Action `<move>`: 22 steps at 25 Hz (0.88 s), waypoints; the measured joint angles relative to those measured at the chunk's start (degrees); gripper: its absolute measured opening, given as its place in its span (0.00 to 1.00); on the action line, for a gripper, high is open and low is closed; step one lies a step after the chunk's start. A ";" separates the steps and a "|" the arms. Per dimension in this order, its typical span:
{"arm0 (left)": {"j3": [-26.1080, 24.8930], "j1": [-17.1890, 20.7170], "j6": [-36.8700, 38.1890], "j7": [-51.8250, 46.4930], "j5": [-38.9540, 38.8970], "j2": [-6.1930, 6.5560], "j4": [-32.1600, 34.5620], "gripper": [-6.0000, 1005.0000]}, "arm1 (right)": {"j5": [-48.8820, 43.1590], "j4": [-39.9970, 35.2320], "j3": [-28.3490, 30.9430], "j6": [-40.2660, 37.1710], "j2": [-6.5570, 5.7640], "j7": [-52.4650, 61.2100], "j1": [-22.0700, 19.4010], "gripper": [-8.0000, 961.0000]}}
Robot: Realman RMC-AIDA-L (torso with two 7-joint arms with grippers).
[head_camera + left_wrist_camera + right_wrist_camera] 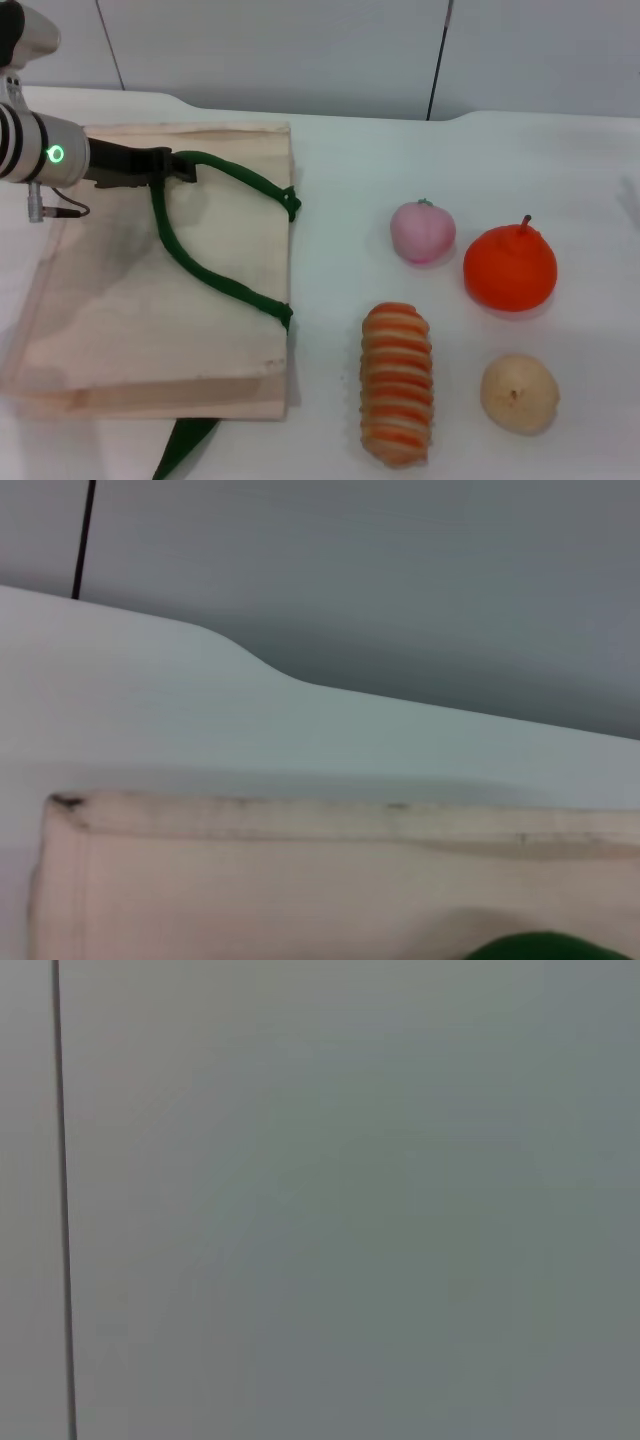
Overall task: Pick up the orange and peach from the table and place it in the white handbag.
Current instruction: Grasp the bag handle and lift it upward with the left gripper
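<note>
Left pincer [170, 166] closing on white handbag's [120, 330] woven green strap [200, 270]; glossy round orange [509, 267], matte peach [422, 231] apart.

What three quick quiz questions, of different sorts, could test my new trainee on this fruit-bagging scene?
1. True or false: the peach is already inside the white handbag.
2. Which fruit lies nearest the orange? A) peach B) beige fruit C) striped roll
3. Fill in: the left claw is at the bag's green ____.

Key: 1 false, it lies on the table. 2 A. 3 strap.
</note>
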 joint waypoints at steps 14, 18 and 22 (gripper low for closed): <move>-0.24 0.45 0.75 1.97 -0.35 0.11 -0.01 0.19 | 0.00 0.08 0.00 0.00 0.00 0.00 0.00 0.90; -0.66 0.85 1.10 3.80 -2.86 0.05 -0.01 0.15 | 0.00 0.09 0.00 0.01 0.05 0.00 -0.02 0.90; -0.70 2.96 -0.80 10.80 -13.39 0.10 0.00 0.13 | -0.01 0.09 0.00 -0.05 0.07 0.01 -0.28 0.89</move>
